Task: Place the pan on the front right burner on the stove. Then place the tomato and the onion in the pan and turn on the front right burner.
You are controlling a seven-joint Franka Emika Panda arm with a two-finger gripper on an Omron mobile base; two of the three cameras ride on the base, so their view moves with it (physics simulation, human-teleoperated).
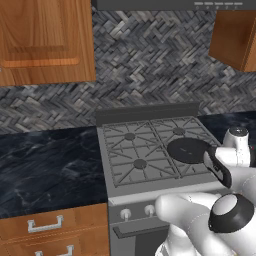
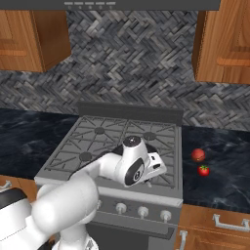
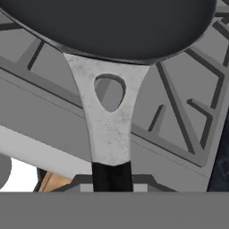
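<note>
The dark round pan (image 1: 187, 150) lies flat on the stove (image 1: 113, 186), over the front right burner, which it hides. Its thin handle (image 1: 218, 169) runs back toward me into my gripper (image 1: 221, 169). In the hand view the pan (image 3: 112, 22) spans the top, and its grey neck with the hole (image 3: 109, 129) narrows into a black grip at the bottom middle, where my fingers close on it. Right of the stove, the bright red tomato (image 2: 204, 170) with its green top and the duller onion (image 2: 197, 155) sit side by side on the dark counter.
White knobs (image 2: 142, 211) line the stove front below the grates. The other three burners (image 1: 140, 163) stand bare. Dark marble counter (image 1: 50, 165) flanks the stove on both sides. Wooden cabinets (image 2: 224, 44) hang above, and drawers (image 1: 45, 225) sit below the left counter.
</note>
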